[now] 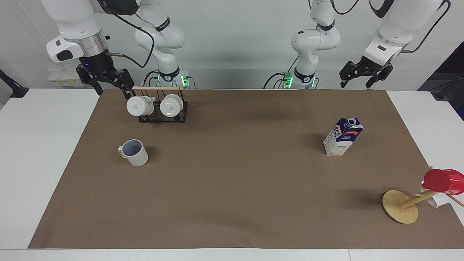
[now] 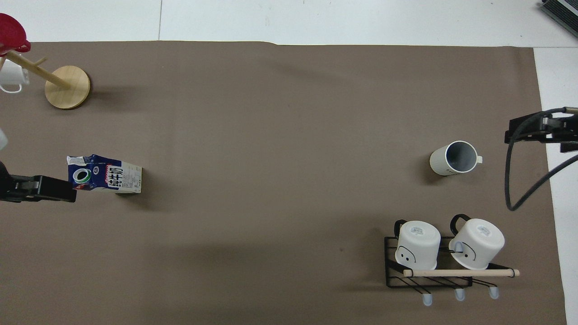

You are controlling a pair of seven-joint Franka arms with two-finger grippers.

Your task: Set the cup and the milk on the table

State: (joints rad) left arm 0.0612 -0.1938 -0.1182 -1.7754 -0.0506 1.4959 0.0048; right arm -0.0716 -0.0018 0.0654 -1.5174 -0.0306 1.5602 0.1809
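The cup (image 1: pixel 134 153) (image 2: pixel 454 158), off-white with a grey-blue inside, stands upright on the brown sheet (image 1: pixel 232 188) of the table (image 1: pixel 36 152), toward the right arm's end. The milk (image 1: pixel 342 137) (image 2: pixel 106 175), a blue and white carton, stands upright on the sheet toward the left arm's end. My right gripper (image 1: pixel 112 90) (image 2: pixel 542 128) hangs open and empty high above the table, near the cup. My left gripper (image 1: pixel 357 84) (image 2: pixel 40 188) hangs open and empty above the table too, near the milk.
The black wire rack (image 1: pixel 163 115) (image 2: pixel 429 275) holds two white mugs, nearer to the robots than the cup. An upright wooden mug tree (image 1: pixel 400 206) (image 2: pixel 67 86) carries a red cup (image 1: pixel 444 180) (image 2: pixel 11 29) at the left arm's end, farther than the milk.
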